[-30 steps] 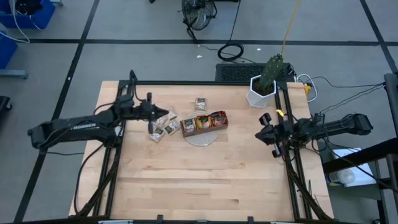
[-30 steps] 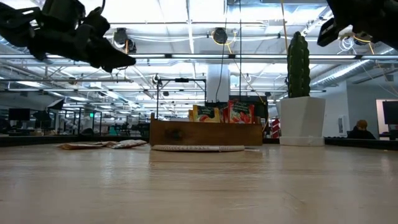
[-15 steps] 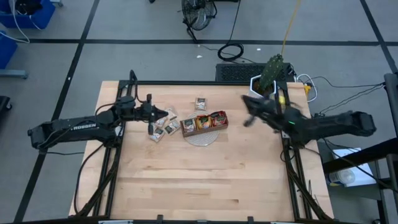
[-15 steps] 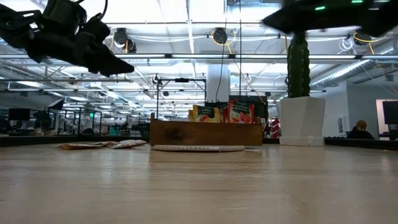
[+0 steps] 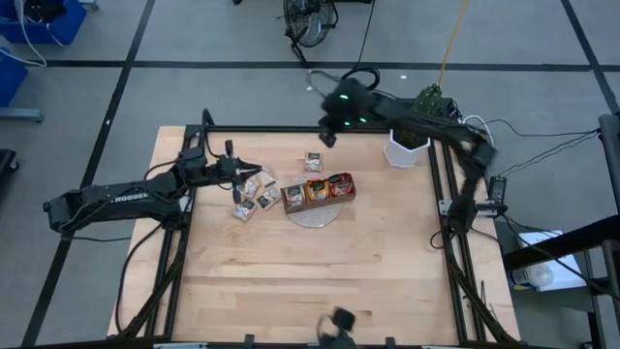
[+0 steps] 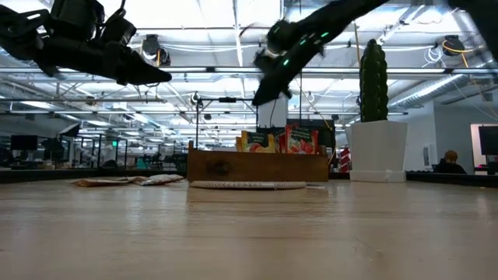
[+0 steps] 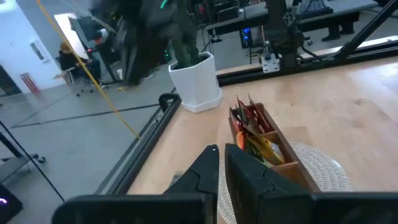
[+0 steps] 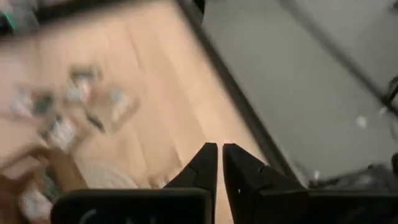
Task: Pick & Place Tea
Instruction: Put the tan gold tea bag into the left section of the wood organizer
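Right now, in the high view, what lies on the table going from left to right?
Left gripper → loose pile of tea sachets → wooden tray holding sachets, on a round mat → white pot with the cactus. The lone sachet and the right gripper overlap the tray's span, so they are left out of the order.

a light wooden table (image 5: 310, 281) stands on a grey floor (image 5: 223, 92) crossed by dark lines. at 12 o'clock black cables (image 5: 360, 79) coil on the floor; a blue bin (image 5: 12, 73) sits toward 10. level across, rows of ceiling lights (image 6: 210, 19) hang over desks.
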`<state>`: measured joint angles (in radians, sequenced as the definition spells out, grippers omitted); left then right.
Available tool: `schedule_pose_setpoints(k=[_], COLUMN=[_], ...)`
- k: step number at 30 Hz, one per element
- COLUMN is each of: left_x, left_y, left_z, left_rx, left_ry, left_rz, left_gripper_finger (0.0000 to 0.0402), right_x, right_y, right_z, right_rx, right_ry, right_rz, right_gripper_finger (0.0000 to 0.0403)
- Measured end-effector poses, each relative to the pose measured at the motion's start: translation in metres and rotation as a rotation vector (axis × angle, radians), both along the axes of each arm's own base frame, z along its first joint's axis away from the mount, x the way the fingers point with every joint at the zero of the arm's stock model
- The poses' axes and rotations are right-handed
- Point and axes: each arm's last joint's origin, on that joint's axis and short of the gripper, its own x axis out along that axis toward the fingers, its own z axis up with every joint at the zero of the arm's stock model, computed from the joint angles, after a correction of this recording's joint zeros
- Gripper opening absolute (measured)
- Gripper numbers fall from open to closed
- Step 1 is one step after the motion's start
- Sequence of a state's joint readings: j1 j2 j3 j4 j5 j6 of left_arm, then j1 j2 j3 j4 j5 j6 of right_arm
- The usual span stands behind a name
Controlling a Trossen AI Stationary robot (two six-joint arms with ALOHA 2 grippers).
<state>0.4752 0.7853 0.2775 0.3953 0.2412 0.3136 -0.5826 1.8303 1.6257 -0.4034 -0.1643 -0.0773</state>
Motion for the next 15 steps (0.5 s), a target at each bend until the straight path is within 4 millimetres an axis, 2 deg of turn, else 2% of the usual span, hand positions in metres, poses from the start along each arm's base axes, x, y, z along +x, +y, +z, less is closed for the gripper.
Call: schedule_pose_setpoints(k=[4, 7, 10, 15], left_x=[0.0, 0.0, 0.0, -0.001], left_y=[0.001, 0.001, 0.001, 0.001], left_z=[0.0, 0.0, 0.0, -0.001], left_rx=[0.003, 0.003, 0.002, -0.002], left_ry=[-0.001, 0.0, 0.003, 0.01], left_rz=[0.019, 0.035, 0.036, 0.036], left_gripper_finger=[0.0035, 0.0035, 0.0035, 0.0035], right_x=[0.035, 0.05, 0.058, 0.066], right_y=[-0.03, -0.04, -0.039, -0.021], right_z=[-0.033, -0.061, -0.088, -0.116], right_rx=[0.079, 0.138, 0.195, 0.257], right_ry=[0.177, 0.308, 0.423, 0.536], right_rz=[0.051, 0.092, 0.129, 0.183], right_gripper_finger=[0.0032, 0.006, 0.0106, 0.0195])
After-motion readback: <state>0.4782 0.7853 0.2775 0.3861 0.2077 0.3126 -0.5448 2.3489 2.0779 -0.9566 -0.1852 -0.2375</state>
